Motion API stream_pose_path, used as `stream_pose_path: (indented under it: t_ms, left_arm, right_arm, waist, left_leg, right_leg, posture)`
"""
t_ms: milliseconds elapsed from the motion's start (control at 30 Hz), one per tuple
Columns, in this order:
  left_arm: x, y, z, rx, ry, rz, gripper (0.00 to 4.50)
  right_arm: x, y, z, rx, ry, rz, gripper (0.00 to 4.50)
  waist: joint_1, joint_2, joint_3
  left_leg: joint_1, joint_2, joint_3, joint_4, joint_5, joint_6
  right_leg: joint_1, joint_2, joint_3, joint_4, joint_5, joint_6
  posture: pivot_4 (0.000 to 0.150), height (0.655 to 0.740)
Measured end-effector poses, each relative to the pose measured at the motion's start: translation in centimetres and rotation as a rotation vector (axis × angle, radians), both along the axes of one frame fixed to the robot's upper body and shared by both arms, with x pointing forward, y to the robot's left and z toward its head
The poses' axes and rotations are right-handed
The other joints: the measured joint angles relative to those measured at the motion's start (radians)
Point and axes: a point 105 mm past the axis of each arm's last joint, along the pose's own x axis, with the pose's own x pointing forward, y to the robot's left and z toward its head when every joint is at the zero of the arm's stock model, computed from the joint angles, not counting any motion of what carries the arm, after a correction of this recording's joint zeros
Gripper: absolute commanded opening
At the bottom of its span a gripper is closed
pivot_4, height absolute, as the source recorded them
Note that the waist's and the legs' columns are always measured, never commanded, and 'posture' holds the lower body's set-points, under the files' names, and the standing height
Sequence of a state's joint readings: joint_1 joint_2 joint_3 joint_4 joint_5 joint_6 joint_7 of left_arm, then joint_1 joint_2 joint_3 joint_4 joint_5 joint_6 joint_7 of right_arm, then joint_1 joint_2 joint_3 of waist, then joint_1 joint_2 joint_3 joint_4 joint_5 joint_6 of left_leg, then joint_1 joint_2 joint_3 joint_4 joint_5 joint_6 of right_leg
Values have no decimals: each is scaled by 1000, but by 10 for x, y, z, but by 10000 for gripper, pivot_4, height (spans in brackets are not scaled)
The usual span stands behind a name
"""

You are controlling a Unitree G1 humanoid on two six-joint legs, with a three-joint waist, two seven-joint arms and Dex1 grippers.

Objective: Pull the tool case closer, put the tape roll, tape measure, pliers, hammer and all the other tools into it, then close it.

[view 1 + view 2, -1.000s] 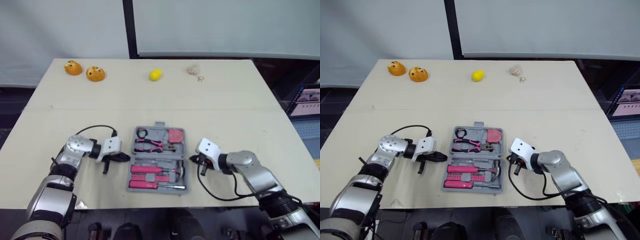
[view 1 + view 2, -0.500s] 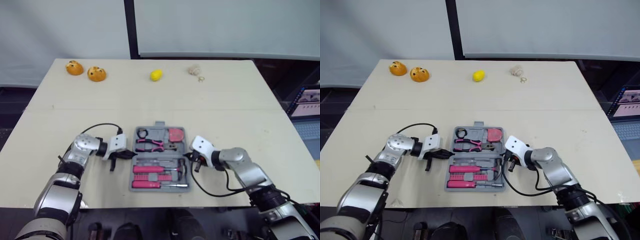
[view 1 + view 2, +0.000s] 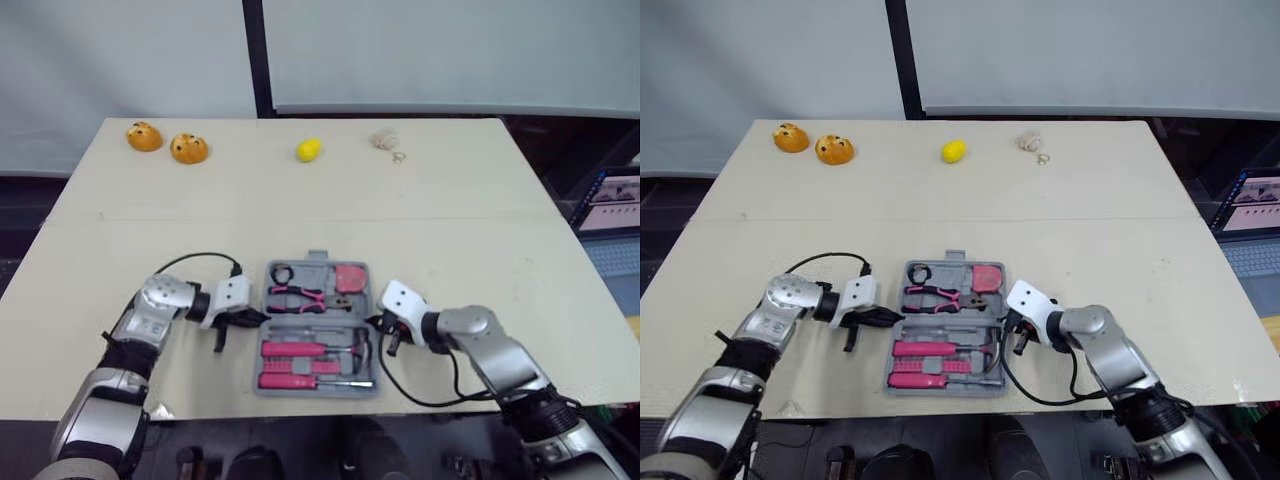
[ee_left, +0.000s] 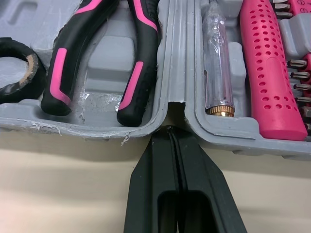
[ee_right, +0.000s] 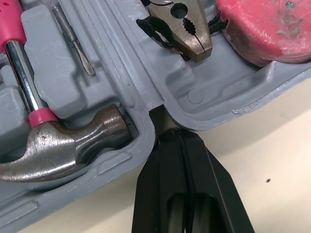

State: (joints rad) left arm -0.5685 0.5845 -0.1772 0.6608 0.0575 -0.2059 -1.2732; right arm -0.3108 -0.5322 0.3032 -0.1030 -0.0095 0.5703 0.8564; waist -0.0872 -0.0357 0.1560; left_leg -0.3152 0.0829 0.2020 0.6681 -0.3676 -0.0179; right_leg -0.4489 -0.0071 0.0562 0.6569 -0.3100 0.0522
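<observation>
The grey tool case lies open near the table's front edge. It holds pink-handled pliers, a black tape roll, a red tape measure, a hammer and a pink-handled driver. My left gripper is shut, and its tips rest in the hinge notch on the case's left side. On the case's right side my right gripper is shut too, its tips against the hinge notch there. Neither gripper holds anything.
Two bread buns, a lemon and a small beige object sit along the table's far edge. Bare tabletop lies between them and the case. Cables loop from both wrists onto the table.
Both grippers have closed in from the sides until their tips touch the case's hinge notches. The case has slid slightly toward the front edge.
</observation>
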Motion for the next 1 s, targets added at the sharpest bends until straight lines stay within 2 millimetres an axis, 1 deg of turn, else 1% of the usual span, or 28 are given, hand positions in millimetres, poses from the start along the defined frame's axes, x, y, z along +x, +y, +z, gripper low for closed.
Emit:
stream_pose_path:
  t_ms: [300, 467, 733, 1000]
  left_arm:
    - [-12, 0, -1, 8, 32, 9, 399]
    - [-18, -1, -3, 7, 42, 9, 399]
    - [-20, -3, -4, 8, 45, 6, 399]
    - [-20, -4, -4, 10, 39, 3, 399]
  right_arm:
    - [-3, 0, 1, -5, 4, -1, 0]
    - [-9, -1, 1, -9, 8, -1, 0]
    - [-20, -3, -2, -12, 22, 1, 0]
    - [-20, -3, -2, -12, 22, -2, 0]
  waist:
    - [1, 0, 0]
    - [2, 0, 0]
    - [3, 0, 0]
    - [3, 0, 0]
  left_leg:
    - [0, 0, 0, 0, 0, 0]
    - [0, 0, 0, 0, 0, 0]
    - [0, 0, 0, 0, 0, 0]
    - [0, -1, 0, 0, 0, 0]
  right_leg:
    - [0, 0, 0, 0, 0, 0]
    - [0, 0, 0, 0, 0, 0]
    - [0, 0, 0, 0, 0, 0]
    - [0, 0, 0, 0, 0, 0]
  posture:
    - [1500, 7400]
    - [1500, 7400]
    - [1500, 7400]
    - [1500, 7400]
